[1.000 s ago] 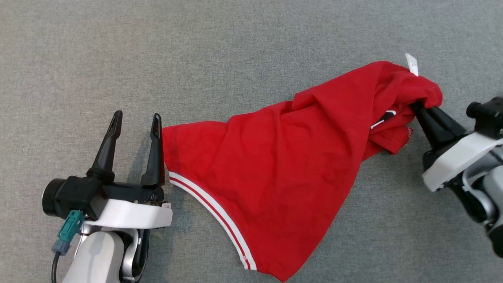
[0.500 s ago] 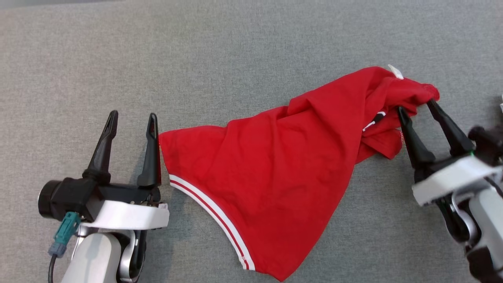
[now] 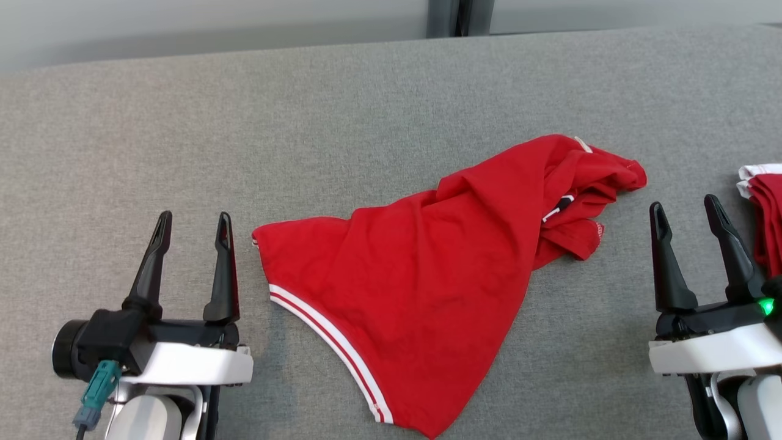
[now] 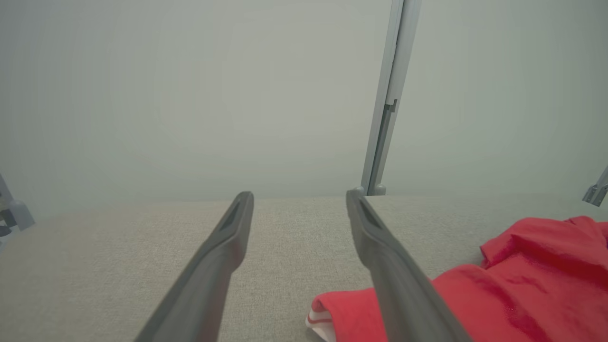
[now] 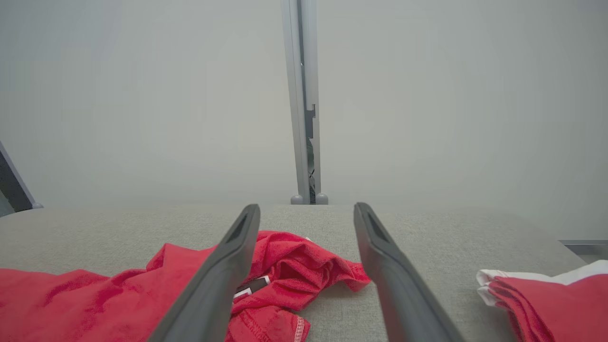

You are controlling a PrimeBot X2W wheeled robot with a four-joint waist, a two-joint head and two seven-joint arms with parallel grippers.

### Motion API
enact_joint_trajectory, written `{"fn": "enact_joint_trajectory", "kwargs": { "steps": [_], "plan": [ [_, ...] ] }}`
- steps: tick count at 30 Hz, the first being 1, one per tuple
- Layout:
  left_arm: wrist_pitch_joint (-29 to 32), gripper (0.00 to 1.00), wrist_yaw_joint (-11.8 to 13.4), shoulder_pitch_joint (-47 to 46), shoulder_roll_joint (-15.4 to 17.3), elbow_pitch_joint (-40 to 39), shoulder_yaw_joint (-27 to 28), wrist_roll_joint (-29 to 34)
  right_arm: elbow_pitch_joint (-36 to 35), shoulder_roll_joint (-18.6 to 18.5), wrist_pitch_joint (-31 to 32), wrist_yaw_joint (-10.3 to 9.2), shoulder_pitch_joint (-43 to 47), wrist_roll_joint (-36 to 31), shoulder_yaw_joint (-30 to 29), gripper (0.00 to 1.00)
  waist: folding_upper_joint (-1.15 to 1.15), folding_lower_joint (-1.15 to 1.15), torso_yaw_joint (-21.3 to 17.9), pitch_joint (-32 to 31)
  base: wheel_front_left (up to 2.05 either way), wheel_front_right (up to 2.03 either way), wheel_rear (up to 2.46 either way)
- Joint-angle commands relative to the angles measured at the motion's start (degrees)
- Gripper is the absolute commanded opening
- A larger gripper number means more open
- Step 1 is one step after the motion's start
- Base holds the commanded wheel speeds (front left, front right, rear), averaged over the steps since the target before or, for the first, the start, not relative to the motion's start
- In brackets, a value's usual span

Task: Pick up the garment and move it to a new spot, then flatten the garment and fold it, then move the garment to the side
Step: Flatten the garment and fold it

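A red garment (image 3: 427, 275) with a white-striped hem lies crumpled across the grey table, its bunched end toward the right. My left gripper (image 3: 192, 217) stands open just left of the garment's left corner, nothing between its fingers. My right gripper (image 3: 684, 205) is open to the right of the bunched end, apart from the cloth. In the left wrist view the garment (image 4: 513, 285) lies to the right of the open gripper (image 4: 299, 197). Seen from the right wrist, the bunched cloth (image 5: 294, 266) lies on the table beyond the open gripper (image 5: 306, 209).
A folded pile of red and white clothes (image 3: 763, 208) sits at the table's right edge, close to my right gripper; it also appears in the right wrist view (image 5: 546, 294). The table's far edge (image 3: 244, 52) meets a pale wall with a grey post (image 3: 449, 15).
My right gripper opened and let go of the garment's bunched end, then drew back toward me. The bunched end dropped onto the table. The head camera tilted up, showing the table's far edge.
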Motion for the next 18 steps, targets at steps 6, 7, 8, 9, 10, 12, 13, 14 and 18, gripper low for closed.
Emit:
{"fn": "enact_joint_trajectory", "kwargs": {
  "steps": [6, 7, 8, 9, 10, 12, 13, 14, 18],
  "plan": [
    [-0.2, 1.0, 1.0, 2.6, 0.4, -0.8, 0.3, 0.6, -5.7, 3.5, 2.7, 0.01, 3.9, -4.7, -3.2, 1.0, 0.0, 0.0, 0.6, -2.9, 0.0, 0.0, 0.0],
    [-0.2, 1.0, 1.2, 3.1, 0.5, -0.9, 0.2, 0.7, -6.7, 3.9, 3.3, 0.01, 4.4, -5.1, -3.5, 1.0, 0.0, 0.0, 0.8, -3.3, 0.0, 0.0, 0.0],
    [-0.2, 1.0, 1.4, 3.5, 0.5, -0.9, 0.2, 0.6, -7.3, 4.2, 3.8, 0.01, 5.0, -5.7, -3.7, 1.0, 0.0, 0.0, 0.9, -3.7, 0.0, 0.0, 0.0],
    [-0.1, 1.0, 1.5, 4.0, 0.5, -1.1, 0.1, 0.7, -8.1, 4.6, 4.3, 0.01, 5.7, -6.0, -3.9, 1.0, 0.0, 0.0, 1.1, -3.9, 0.0, 0.0, 0.0],
    [0.0, 1.0, 1.5, 4.4, 0.5, -1.1, 0.0, 0.7, -8.6, 5.0, 4.9, 0.01, 6.3, -6.0, -3.8, 1.0, 0.0, 0.0, 1.2, -4.3, 0.0, 0.0, 0.0],
    [0.2, 1.0, 1.7, 5.1, 0.5, -1.2, -0.3, 0.6, -9.5, 5.3, 5.8, 0.01, 7.4, -6.5, -4.1, 1.0, 0.0, 0.0, 1.5, -4.9, 0.0, 0.0, 0.0],
    [0.4, 1.0, 1.7, 5.5, 0.5, -1.1, -0.4, 0.5, -9.9, 5.5, 6.3, 0.01, 7.9, -6.6, -4.1, 1.0, 0.0, 0.0, 1.6, -5.3, 0.0, 0.0, 0.0],
    [0.5, 1.0, 1.8, 5.8, 0.5, -1.1, -0.6, 0.5, -10.2, 5.7, 6.6, 0.01, 8.3, -6.7, -4.2, 1.0, 0.0, 0.0, 1.7, -5.5, 0.0, 0.0, 0.0],
    [1.0, 1.0, 1.9, 6.5, 0.3, -1.1, -1.0, 0.3, -10.9, 6.2, 7.5, 0.01, 9.3, -6.9, -4.5, 1.0, 0.0, 0.0, 2.0, -6.1, 0.0, 0.0, 0.0]
  ]
}}
